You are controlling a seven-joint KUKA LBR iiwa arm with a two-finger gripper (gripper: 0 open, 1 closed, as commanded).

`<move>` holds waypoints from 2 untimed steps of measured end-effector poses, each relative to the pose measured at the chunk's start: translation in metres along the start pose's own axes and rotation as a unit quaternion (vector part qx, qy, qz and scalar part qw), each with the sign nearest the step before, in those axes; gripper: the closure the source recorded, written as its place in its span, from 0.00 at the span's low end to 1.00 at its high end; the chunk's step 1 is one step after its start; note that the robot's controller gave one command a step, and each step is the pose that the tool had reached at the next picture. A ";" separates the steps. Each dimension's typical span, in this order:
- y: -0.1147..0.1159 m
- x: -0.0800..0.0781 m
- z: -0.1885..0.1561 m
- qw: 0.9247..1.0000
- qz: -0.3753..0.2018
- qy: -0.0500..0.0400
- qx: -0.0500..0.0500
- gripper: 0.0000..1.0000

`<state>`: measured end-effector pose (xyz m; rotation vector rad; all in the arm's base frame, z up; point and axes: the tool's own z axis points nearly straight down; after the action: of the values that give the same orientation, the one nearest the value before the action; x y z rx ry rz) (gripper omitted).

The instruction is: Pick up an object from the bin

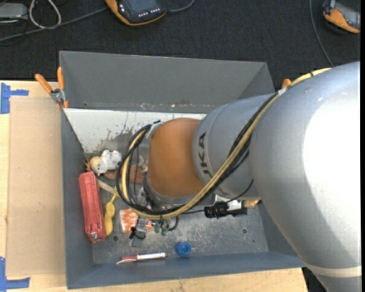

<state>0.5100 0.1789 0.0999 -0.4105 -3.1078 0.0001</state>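
**Arm** (316, 163). Grey, entered from the right of the frame and nearest the lens. It is bent downward so that the wrist is carried over the left-centre of the floor.

**Orange cover** (170, 157). Fitted on the wrist, with black and yellow cables (131, 175) looped round it. The slack is judged to be left so that the wrist can turn.

**Gripper** (149, 224). Seen in part under the cover's lower edge, low over the floor. Whether it is apart or together cannot be told, and nothing is seen held.

**Bin** (164, 78). Grey metal. Its sloped walls are judged to feed loose things down onto the flat floor. Contents, from lower frame to upper:
- a red-and-white stick (141, 258), laid flat at the lower edge;
- a blue cap (182, 249), just beside the stick's right end;
- a small orange-and-white piece (128, 219), just left of the gripper and judged the likeliest pick;
- a yellow piece (109, 215), between that piece and the red bar;
- a long red bar (91, 205), laid along the left wall;
- a white-and-tan figure (106, 160), at the upper left of the floor.
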 end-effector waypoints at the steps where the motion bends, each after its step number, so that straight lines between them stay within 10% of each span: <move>1: -0.013 -0.016 0.027 0.999 -0.041 -0.002 0.000 0.00; 2: -0.014 -0.011 0.031 0.997 0.080 0.000 -0.001 1.00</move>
<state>0.5170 0.1621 0.0689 -0.6571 -3.0652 -0.0033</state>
